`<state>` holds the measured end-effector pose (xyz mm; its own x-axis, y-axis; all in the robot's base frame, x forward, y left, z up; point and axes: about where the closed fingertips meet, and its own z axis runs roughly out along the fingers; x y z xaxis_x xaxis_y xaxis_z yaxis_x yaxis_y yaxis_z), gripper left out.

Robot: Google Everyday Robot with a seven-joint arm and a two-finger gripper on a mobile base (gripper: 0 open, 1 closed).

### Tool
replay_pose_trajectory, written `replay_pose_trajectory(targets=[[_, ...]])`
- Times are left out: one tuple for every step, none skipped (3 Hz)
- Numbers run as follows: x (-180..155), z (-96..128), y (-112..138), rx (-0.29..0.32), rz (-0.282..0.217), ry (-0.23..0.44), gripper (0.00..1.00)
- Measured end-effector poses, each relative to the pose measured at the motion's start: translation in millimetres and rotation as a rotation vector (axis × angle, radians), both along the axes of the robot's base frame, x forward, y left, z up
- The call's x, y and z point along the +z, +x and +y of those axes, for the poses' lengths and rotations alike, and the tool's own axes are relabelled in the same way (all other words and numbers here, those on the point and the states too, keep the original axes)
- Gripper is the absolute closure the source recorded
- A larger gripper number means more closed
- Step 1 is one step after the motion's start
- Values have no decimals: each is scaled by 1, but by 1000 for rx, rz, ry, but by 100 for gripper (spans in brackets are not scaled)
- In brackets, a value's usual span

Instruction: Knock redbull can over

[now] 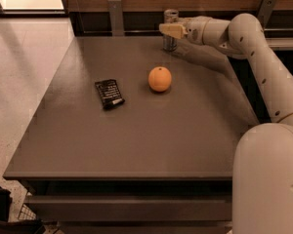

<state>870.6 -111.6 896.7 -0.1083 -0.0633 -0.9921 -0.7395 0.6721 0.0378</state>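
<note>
Pincer [169, 30] first: mine sits in the upper middle of the frame, at the end of my arm [261, 52], which reaches in from the right side. It lies across the upper half of the redbull can [170, 44]. Whether it is spread or pressed together I cannot tell from this view.

The redbull can stands upright near the far edge of the table [136, 145], close to the dark rail and wooden wall at the top of the frame. Its rim shows above the pincer and its lower body shows below, so the pincer crosses it at about shoulder height. The two overlap in the picture. I judge them to be touching or very nearly so, though I cannot confirm contact.

As for progress, the reach looks done and the knock itself is not: the can shows no lean at all. What is left, as I judge it, is a sideways push high on the can to tip it flat onto the table.

Further out, an orange [159, 79] rests toward the middle of the table, below the can in the frame and well apart from it. A flat black snack packet [109, 93] lies to the left of the orange, near but not touching it. Neither looks likely to be in the way.
</note>
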Motion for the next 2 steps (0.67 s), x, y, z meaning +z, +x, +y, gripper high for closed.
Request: replay_pose_trajectory(targets=[[-1,5,1,6,2,1,78],[-2,8,1,10,3,1,99]])
